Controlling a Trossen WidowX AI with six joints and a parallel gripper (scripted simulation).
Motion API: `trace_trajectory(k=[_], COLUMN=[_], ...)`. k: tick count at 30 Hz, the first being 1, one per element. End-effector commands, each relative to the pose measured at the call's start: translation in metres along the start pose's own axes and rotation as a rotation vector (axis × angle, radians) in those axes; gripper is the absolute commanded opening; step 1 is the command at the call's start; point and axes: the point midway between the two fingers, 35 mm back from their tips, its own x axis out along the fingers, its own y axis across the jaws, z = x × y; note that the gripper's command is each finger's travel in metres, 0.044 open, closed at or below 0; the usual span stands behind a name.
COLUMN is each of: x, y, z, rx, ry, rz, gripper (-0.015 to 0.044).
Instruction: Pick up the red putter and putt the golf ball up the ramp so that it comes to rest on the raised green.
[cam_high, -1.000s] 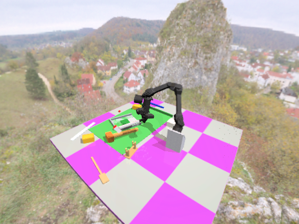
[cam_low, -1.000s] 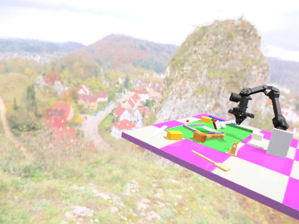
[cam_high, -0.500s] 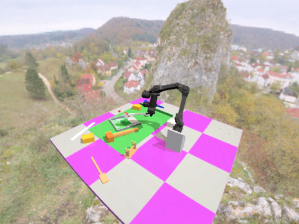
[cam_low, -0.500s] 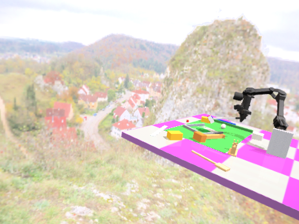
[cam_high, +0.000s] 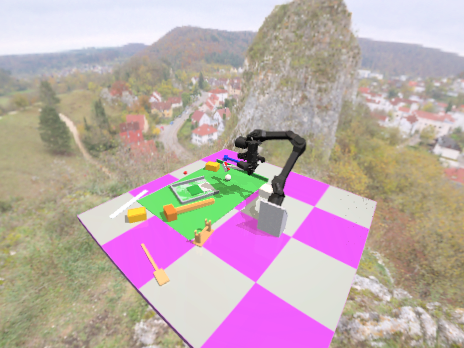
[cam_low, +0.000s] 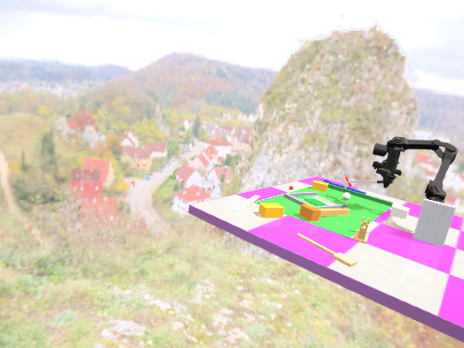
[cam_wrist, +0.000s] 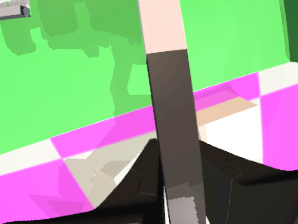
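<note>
Red putter (cam_low: 356, 184) clamped in claw (cam_low: 384, 176), raised over green mat's (cam_high: 235, 192) far edge, golf ball (cam_high: 228, 176) near.
</note>
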Motion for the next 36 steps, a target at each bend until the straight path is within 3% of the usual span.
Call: trace_trajectory(k=[1, 11, 21, 36], x=[-0.004, -0.002, 0.033, 0.052], y=[-0.025, -0.024, -0.026, -0.027], z=[-0.006, -0.006, -0.006, -0.005], rx=[0.156, 0.156, 0.157, 0.157], ry=[-0.01, -0.01, -0.011, -0.012], rz=[-0.032, -0.032, -0.033, -0.033], gripper=[0.0, 0.0, 0.0, 0.0])
